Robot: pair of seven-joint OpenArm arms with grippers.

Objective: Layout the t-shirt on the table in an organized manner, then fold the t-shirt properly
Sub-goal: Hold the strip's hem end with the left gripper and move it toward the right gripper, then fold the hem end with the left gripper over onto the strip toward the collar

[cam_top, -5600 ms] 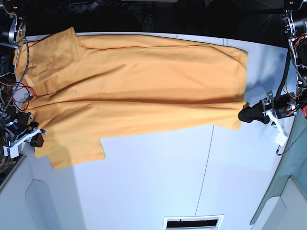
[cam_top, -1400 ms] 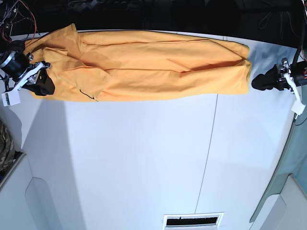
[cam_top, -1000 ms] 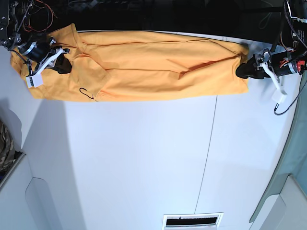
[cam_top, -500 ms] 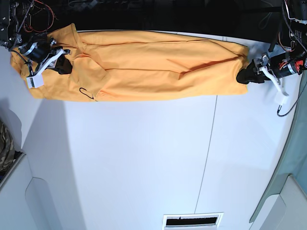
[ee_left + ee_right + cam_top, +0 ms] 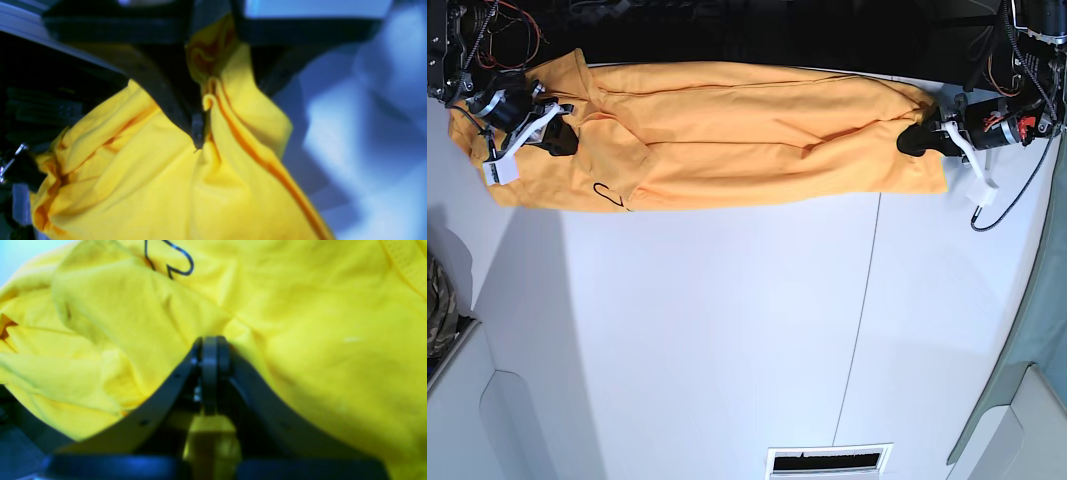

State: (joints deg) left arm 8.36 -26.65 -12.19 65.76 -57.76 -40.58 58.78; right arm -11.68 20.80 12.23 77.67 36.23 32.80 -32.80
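Note:
The orange-yellow t-shirt (image 5: 747, 135) lies in a long folded band along the far edge of the white table (image 5: 727, 330). The neck end is at the left of the base view, and a thin dark mark on the fabric shows there. My left gripper (image 5: 914, 140) is at the hem end, shut on a pinched ridge of the t-shirt (image 5: 213, 173), as the left wrist view shows between its tips (image 5: 198, 135). My right gripper (image 5: 560, 140) is at the neck end. In the right wrist view (image 5: 209, 350) it is shut on the t-shirt (image 5: 300, 340), with the dark mark (image 5: 173, 260) just ahead.
A dark seam line (image 5: 862, 320) crosses the table. A vent grille (image 5: 830, 462) sits at the near edge. Camouflage cloth (image 5: 437, 310) shows at the left edge. Loose cables (image 5: 1012, 195) hang beside the left arm. The table's far edge lies right behind the shirt.
My left gripper has moved inward along the shirt, while the hem end stays about where it was. My right gripper has moved to a new place at the neck end.

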